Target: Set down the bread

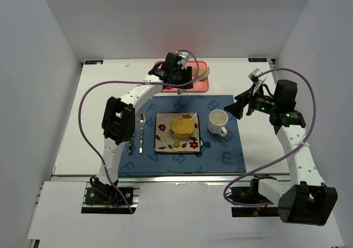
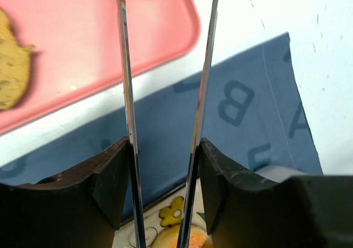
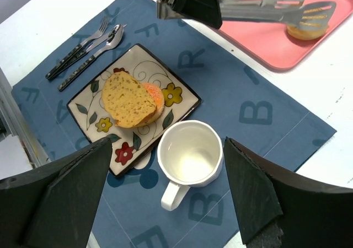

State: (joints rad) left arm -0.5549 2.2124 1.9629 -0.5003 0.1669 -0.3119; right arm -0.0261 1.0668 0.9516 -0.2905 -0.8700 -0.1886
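My left gripper (image 1: 175,66) is shut on metal tongs (image 2: 128,93) and holds them over the pink tray (image 1: 190,86). The tong arms stand apart, and their tips (image 3: 309,5) reach a bread piece (image 3: 304,30) on the tray. I cannot tell whether they grip it. Another slice (image 2: 11,66) lies on the tray (image 2: 83,33). A bread slice (image 1: 183,125) lies on the flowered plate (image 1: 161,143) over something orange. My right gripper (image 3: 168,143) is open and empty, hovering above the white mug (image 3: 190,154).
A blue lettered placemat (image 1: 220,154) carries the plate, the mug (image 1: 218,121), and a fork and spoon (image 1: 140,132) to the left of the plate. The tray sits at the table's far edge, just beyond the mat. White walls enclose the table.
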